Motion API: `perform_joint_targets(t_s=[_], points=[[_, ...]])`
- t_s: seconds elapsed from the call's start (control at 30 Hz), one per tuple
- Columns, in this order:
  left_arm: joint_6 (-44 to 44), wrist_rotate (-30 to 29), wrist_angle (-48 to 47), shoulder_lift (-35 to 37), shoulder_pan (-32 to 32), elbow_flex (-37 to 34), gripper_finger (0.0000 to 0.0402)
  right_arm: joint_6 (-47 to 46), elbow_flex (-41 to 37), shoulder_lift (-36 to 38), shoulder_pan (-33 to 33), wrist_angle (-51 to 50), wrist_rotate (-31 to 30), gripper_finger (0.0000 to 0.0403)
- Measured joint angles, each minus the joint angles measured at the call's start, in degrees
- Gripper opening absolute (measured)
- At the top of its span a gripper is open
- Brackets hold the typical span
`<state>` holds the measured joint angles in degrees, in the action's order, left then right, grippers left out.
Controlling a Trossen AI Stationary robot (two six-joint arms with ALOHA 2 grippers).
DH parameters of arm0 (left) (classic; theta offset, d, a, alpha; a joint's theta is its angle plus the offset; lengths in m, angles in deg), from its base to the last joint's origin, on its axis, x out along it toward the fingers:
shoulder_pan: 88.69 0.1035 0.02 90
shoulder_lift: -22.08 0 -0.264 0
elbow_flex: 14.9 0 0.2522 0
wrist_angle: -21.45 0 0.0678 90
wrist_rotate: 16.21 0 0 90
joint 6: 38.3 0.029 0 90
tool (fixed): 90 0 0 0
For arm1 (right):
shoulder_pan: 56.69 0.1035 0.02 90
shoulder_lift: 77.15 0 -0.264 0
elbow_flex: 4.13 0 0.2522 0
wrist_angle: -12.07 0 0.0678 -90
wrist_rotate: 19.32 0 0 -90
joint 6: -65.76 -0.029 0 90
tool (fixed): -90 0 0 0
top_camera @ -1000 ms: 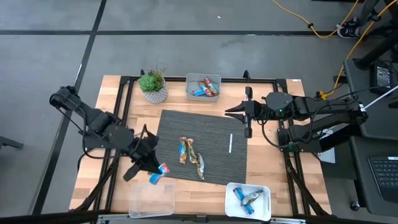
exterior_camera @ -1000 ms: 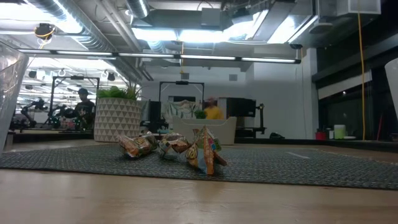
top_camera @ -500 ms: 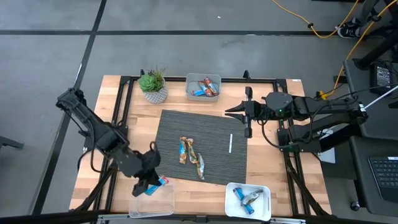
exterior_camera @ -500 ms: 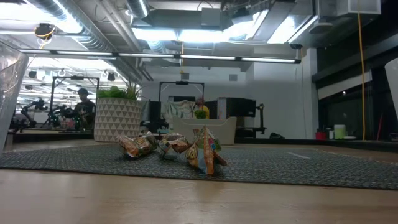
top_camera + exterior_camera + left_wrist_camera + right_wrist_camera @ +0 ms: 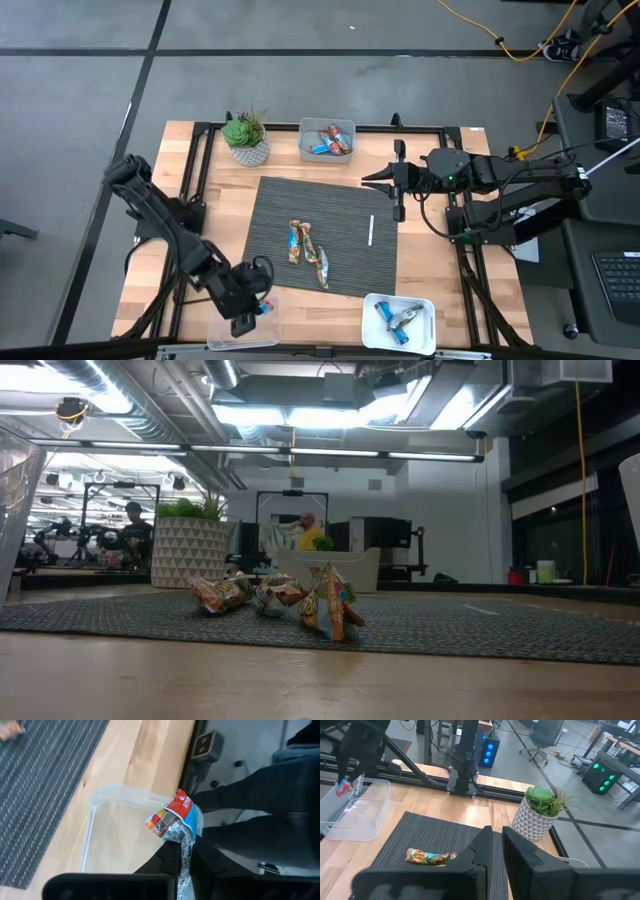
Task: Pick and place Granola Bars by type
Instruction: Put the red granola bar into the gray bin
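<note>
Now, from above, the left gripper [image 5: 250, 312] has swung off the edge of the dark ribbed mat [image 5: 345, 215] and hangs over the clear plastic bin [image 5: 222, 335] at the table's near left corner, a second ago it was beside the mat. It is pinching a blue wrapped granola bar with a red end [image 5: 263, 308]. Three brownish-gold wrapped bars [image 5: 306, 246] lie on the mat, with a thin white stick [image 5: 371, 230] apart from them. Further bars sit in the far white tray [image 5: 303, 131] and the near right white tray [image 5: 372, 328]. The right gripper [image 5: 385, 180] waits at the mat's far right side, as before.

Across the table, the low view shows those gold bars [image 5: 275, 597] unmoved on the mat.

Through the left wrist camera, the blue-and-red bar [image 5: 175, 820] is clamped by its wrapper tail, held above the clear bin [image 5: 100, 802], which looks empty. Release is probably next, starting a third type's pile.

By the right wrist camera, the right gripper [image 5: 496, 844] has its fingers nearly closed with nothing between them; one gold bar [image 5: 431, 856] lies ahead.
</note>
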<state>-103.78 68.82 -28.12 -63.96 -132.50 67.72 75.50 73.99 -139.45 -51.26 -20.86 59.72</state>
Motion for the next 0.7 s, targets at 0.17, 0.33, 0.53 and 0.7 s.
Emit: perform_joint_targets(t_s=[0.17, 0.33, 0.53, 0.7], points=[[-2.3, 0.3, 0.0, -4.0, -1.2, 0.0, 0.0017, 0.0, 0.0, 0.0, 0.0, 0.0, 0.0, 0.0046], [-4.1, 2.5, -0.1, -7.4, -1.6, 0.0, 0.0017, 0.0, 0.0, 0.0, 0.0, 0.0, 0.0, 0.0046], [-6.0, 5.4, -0.1, -10.9, -2.5, 0.0, 0.0023, 0.0, 0.0, 0.0, 0.0, 0.0, 0.0, 0.0046], [-6.8, 6.2, -0.3, -12.5, -2.7, 0.0, 0.0047, 0.0, 0.0, 0.0, 0.0, 0.0, 0.0, 0.0046]])
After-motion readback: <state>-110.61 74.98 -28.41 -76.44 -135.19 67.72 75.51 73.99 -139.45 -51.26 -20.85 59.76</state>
